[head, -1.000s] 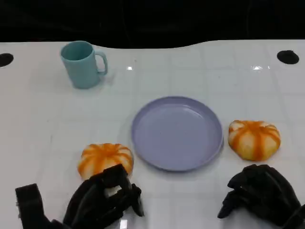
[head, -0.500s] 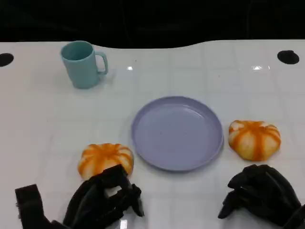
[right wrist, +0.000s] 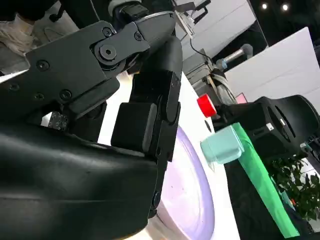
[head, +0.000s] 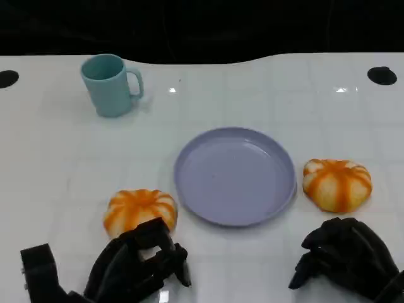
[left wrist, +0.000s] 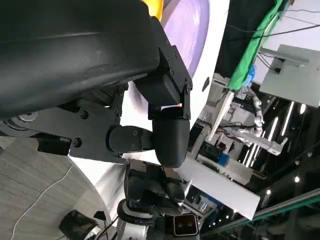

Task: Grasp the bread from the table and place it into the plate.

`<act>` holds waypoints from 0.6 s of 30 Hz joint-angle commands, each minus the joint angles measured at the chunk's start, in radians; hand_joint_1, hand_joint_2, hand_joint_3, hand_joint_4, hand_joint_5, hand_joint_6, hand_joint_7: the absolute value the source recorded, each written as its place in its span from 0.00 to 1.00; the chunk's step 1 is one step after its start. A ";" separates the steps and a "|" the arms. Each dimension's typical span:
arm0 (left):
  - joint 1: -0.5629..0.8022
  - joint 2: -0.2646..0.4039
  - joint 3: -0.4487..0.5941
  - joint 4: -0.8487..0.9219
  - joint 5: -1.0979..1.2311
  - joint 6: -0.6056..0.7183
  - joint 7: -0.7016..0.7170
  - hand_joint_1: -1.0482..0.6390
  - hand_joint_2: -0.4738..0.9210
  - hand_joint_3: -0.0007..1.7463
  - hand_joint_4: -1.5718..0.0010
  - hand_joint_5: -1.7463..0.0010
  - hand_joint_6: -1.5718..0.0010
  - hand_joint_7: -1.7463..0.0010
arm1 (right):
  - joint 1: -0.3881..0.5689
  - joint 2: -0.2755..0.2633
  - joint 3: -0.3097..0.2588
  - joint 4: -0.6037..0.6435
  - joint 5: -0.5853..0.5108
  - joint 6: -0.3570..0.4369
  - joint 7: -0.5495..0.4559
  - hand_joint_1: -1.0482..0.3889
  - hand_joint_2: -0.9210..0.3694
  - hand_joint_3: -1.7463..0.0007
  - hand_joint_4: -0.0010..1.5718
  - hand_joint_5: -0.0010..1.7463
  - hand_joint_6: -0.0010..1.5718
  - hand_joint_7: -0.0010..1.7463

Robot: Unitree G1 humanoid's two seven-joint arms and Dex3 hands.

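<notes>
Left robot hand (head: 136, 265), fingers curled and grasping nothing, lies just in front of one bread (head: 139, 211) on the tabletop (head: 57, 151). Right robot hand (head: 344, 255), likewise curled and empty, sits near a second bread (head: 336, 184). The plate (head: 235, 176) lies ahead, between both hands.

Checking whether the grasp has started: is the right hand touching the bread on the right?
Apart. In the head view a strip of white table separates the right hand from the right bread.

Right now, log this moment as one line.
plate: empty | bread: both on table | left hand: near left bread, holds nothing | right hand: curled, empty
</notes>
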 commanded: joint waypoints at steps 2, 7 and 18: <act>0.031 0.021 0.005 0.043 0.013 -0.010 0.008 0.28 1.00 0.13 0.57 0.00 0.54 0.21 | 0.018 -0.016 -0.002 0.009 -0.005 0.019 -0.005 0.28 0.16 1.00 1.00 0.18 1.00 0.03; 0.028 0.022 0.014 0.025 -0.003 -0.010 0.007 0.28 1.00 0.13 0.57 0.00 0.54 0.22 | 0.015 -0.012 -0.008 0.016 0.002 0.019 0.001 0.29 0.16 1.00 1.00 0.18 1.00 0.02; 0.047 0.069 -0.012 -0.076 0.144 -0.222 0.123 0.23 1.00 0.14 0.64 0.21 0.54 0.59 | 0.023 -0.008 -0.005 -0.006 0.005 0.031 -0.007 0.29 0.16 1.00 1.00 0.17 1.00 0.02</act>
